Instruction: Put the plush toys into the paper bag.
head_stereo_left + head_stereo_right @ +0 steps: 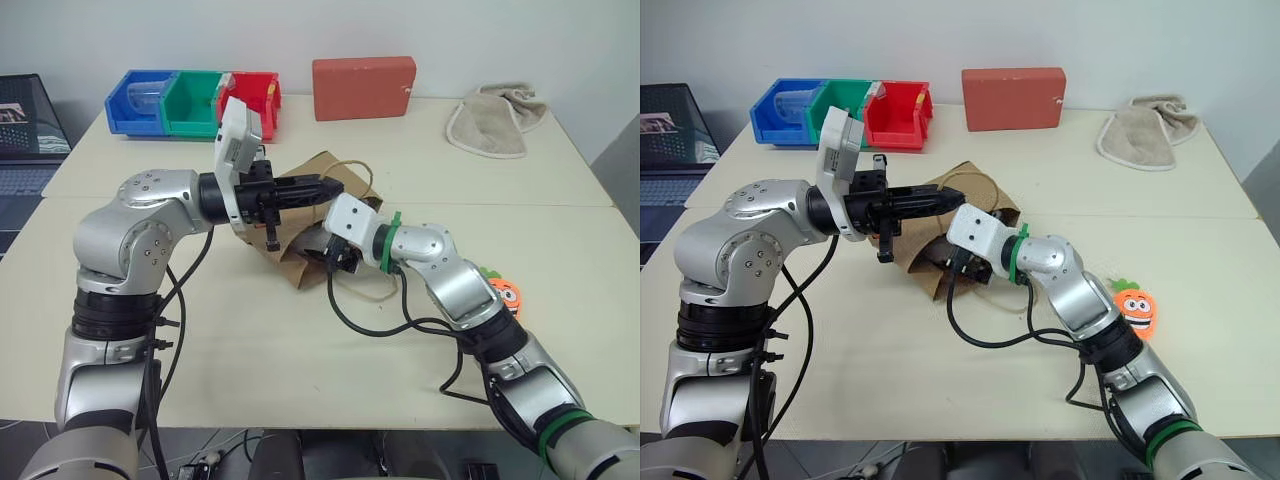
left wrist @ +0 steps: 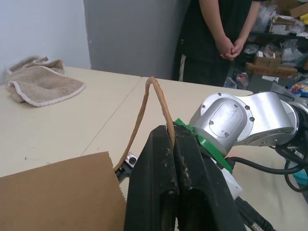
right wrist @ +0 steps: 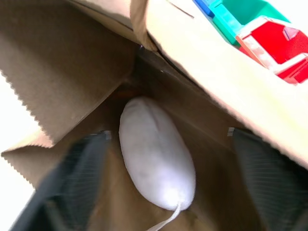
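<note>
Head views: paper bag [image 1: 940, 255] lies on its side mid-table [image 1: 890, 380], mouth toward the robot; left end effector [image 1: 322, 188] points level across the bag's top, fingers pressed together pinching a tan loop handle [image 1: 352, 172]; right end effector [image 1: 325, 258] sits at the bag's mouth, a black finger showing in the opening; orange carrot toy [image 1: 1135, 307] lies on the table by the right forearm, well apart from the bag; red box [image 1: 1013, 98], three coloured bins [image 1: 850, 112] and beige cloth [image 1: 1145, 130] along the far edge. Left wrist view: black fingers [image 2: 163, 187] shut on the handle loop; bag edge below; a person [image 2: 221, 38] stands beyond the table. Right wrist view: white egg toy [image 3: 156, 154] rests inside the bag, free between the spread, blurred fingers [image 3: 72, 187].
</note>
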Tool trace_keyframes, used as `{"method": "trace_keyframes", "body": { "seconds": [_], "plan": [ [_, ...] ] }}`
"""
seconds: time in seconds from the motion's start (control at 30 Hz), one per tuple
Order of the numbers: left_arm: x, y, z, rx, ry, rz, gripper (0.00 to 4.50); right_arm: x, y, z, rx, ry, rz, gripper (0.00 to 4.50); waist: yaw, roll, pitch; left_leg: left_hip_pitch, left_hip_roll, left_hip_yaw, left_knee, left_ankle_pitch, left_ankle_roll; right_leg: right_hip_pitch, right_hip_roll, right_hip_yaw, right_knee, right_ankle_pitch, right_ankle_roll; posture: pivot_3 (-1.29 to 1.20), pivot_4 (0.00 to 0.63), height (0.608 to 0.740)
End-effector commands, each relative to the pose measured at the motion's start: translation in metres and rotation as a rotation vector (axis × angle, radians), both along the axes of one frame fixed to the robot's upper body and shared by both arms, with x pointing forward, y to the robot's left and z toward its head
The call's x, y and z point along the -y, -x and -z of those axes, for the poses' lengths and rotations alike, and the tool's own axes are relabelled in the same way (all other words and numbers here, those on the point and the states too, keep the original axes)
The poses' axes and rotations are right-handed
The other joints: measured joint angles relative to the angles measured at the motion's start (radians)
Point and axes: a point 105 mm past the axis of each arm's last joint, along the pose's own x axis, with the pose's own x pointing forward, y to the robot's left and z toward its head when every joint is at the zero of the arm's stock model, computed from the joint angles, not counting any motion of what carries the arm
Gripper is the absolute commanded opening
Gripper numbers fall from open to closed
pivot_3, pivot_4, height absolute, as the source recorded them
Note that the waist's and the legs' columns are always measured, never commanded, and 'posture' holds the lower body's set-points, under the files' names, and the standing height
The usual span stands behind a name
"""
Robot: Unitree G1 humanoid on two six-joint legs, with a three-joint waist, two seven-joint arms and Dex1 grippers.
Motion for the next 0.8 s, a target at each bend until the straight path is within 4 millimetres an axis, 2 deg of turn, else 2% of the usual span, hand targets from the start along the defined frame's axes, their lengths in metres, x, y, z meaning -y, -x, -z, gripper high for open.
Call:
{"method": "trace_keyframes", "body": {
  "seconds": [0.03,0.17,0.33,0.37,0.43,0.53,0.63,0.67,0.77,0.8],
  "plan": [
    [0.002,0.002,-0.007,0.043,0.010,0.007,0.00,0.006,0.019,-0.019,0.016,-0.037,-0.065,4.48,0.002,0.000,0.000,0.000,0.000,0.000,0.000,0.000,0.000,0.000,0.000,0.000,0.000,0.000,0.000,0.00,0.150,0.740],
    [0.004,0.001,-0.004,0.042,0.009,0.005,0.00,0.026,0.049,-0.028,-0.029,-0.007,-0.165,4.48,0.005,0.000,0.000,-0.001,0.000,0.000,0.000,0.000,0.000,0.000,0.000,0.000,-0.001,0.000,0.000,0.00,0.150,0.740],
    [0.007,-0.001,-0.002,0.046,0.005,0.004,0.00,0.062,0.078,-0.033,-0.069,0.080,-0.232,4.48,0.005,0.000,0.000,0.000,0.000,0.000,0.000,-0.002,0.003,0.001,0.000,0.000,-0.001,0.000,0.000,0.00,0.150,0.740],
    [0.008,-0.001,0.000,0.048,-0.002,0.005,0.00,0.083,0.080,-0.033,-0.091,0.110,-0.187,4.48,0.005,0.000,0.000,0.000,0.000,0.000,0.000,-0.002,0.003,0.001,0.000,0.000,-0.001,0.000,0.000,0.00,0.150,0.740],
    [0.009,-0.001,0.002,0.051,-0.010,0.005,0.00,0.106,0.084,-0.033,-0.115,0.149,-0.131,4.48,0.009,0.000,0.000,0.000,-0.001,0.000,0.000,-0.002,0.003,0.001,0.000,0.000,-0.001,0.000,0.000,0.00,0.150,0.740],
    [0.009,-0.001,0.003,0.050,-0.008,0.007,0.00,0.151,0.069,-0.030,-0.121,0.185,0.095,4.48,0.011,0.000,0.000,0.000,-0.001,0.000,0.000,-0.002,0.003,0.002,-0.001,0.001,-0.002,0.000,0.000,0.00,0.150,0.740],
    [0.009,-0.001,0.004,0.053,-0.013,0.007,0.00,0.195,0.072,-0.011,-0.189,0.284,0.241,4.48,0.013,0.000,0.000,0.000,-0.001,0.001,0.001,-0.002,0.004,0.002,0.000,0.001,-0.002,0.000,0.000,0.00,0.150,0.740],
    [0.009,-0.002,0.004,0.054,-0.015,0.007,0.00,0.204,0.075,-0.006,-0.210,0.308,0.262,4.48,0.013,0.000,0.000,0.000,-0.001,0.001,0.001,-0.002,0.004,0.002,0.000,0.001,-0.002,0.000,0.000,0.00,0.150,0.740],
    [0.009,-0.001,0.004,0.057,-0.017,0.007,0.00,0.212,0.081,-0.001,-0.230,0.331,0.274,4.48,0.006,0.000,0.000,0.001,-0.001,0.002,0.001,-0.002,0.004,0.002,0.000,0.002,-0.002,0.000,0.000,0.00,0.150,0.740],
    [0.008,-0.001,0.004,0.058,-0.019,0.005,0.00,0.224,0.086,0.007,-0.264,0.364,0.316,4.48,0.005,0.000,0.000,0.001,-0.001,0.003,0.001,-0.002,0.004,0.002,0.000,0.003,-0.002,0.000,0.000,0.00,0.150,0.740]
  ]
}}
